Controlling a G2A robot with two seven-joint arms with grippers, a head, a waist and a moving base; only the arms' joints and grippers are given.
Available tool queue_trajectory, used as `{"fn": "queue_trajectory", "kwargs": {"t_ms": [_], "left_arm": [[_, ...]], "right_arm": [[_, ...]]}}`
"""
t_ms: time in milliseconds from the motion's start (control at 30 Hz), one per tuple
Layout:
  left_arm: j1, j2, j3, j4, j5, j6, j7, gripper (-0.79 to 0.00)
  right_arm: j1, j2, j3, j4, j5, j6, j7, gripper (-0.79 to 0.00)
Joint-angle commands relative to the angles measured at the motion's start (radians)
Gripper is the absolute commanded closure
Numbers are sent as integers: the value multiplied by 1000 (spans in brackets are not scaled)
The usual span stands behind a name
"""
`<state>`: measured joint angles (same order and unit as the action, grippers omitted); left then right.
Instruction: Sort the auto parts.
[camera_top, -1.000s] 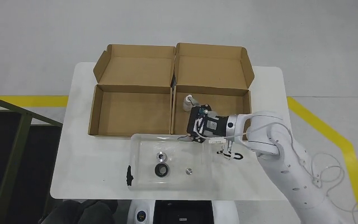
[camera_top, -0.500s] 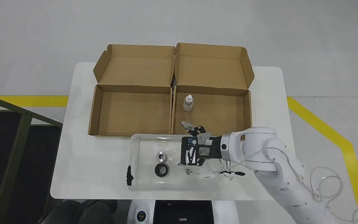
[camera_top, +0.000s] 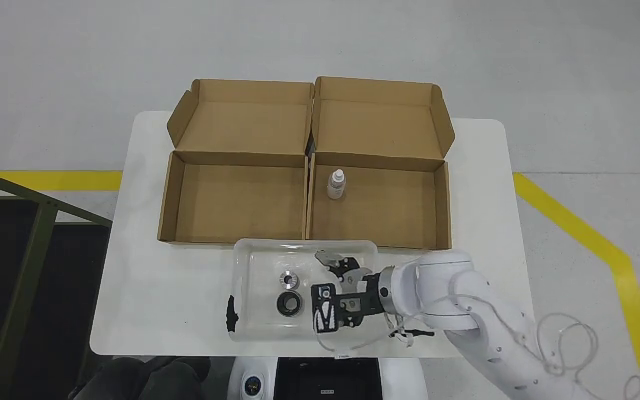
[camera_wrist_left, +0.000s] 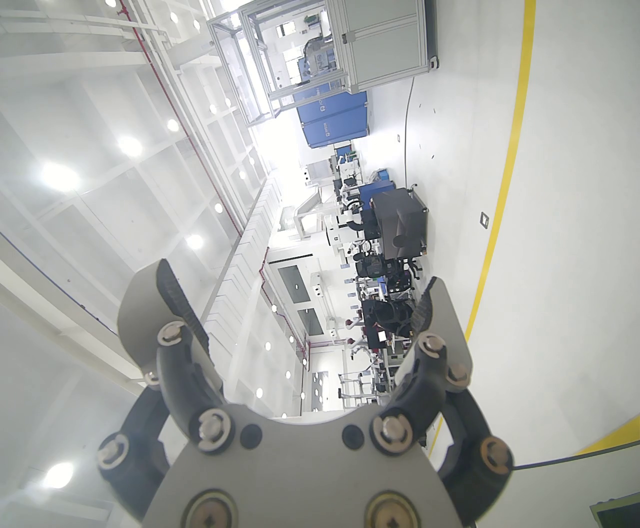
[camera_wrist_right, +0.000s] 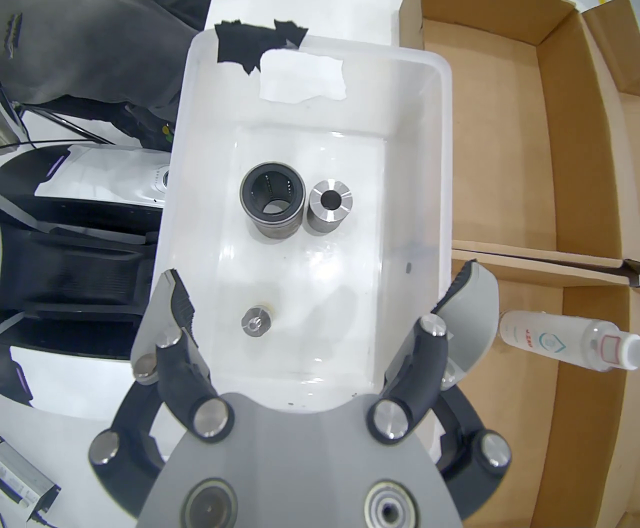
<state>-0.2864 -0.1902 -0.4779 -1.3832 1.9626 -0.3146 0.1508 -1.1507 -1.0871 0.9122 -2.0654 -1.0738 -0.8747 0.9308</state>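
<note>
Above the clear bin (camera_wrist_right: 440, 165) at the near edge of the surface (camera_top: 480, 200), the right pincer (camera_wrist_right: 321, 280) hangs spread and empty, with a small stud (camera_wrist_right: 256, 321) below it and a black bearing (camera_wrist_right: 272, 200) and steel sleeve (camera_wrist_right: 330, 205) side by side farther along. With a bottle (camera_wrist_right: 565, 340) sitting in the right box (camera_top: 390, 205), the step in hand looks like fetching the next part, which calls for lowering over the stud, centring and pinching it. The left pincer (camera_wrist_left: 300, 290), also spread, points off into the room.
</note>
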Motion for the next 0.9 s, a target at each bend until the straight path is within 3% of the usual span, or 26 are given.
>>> {"fn": "queue_trajectory", "kwargs": {"t_ms": [0,867], "left_arm": [[0,0,0,0,0,0,0,-785],[0,0,0,0,0,0,0,-785]], "right_arm": [[0,2,-10,0,-13,8,22,-785],[73,37,-180,52,-110,102,117,-779]]}}
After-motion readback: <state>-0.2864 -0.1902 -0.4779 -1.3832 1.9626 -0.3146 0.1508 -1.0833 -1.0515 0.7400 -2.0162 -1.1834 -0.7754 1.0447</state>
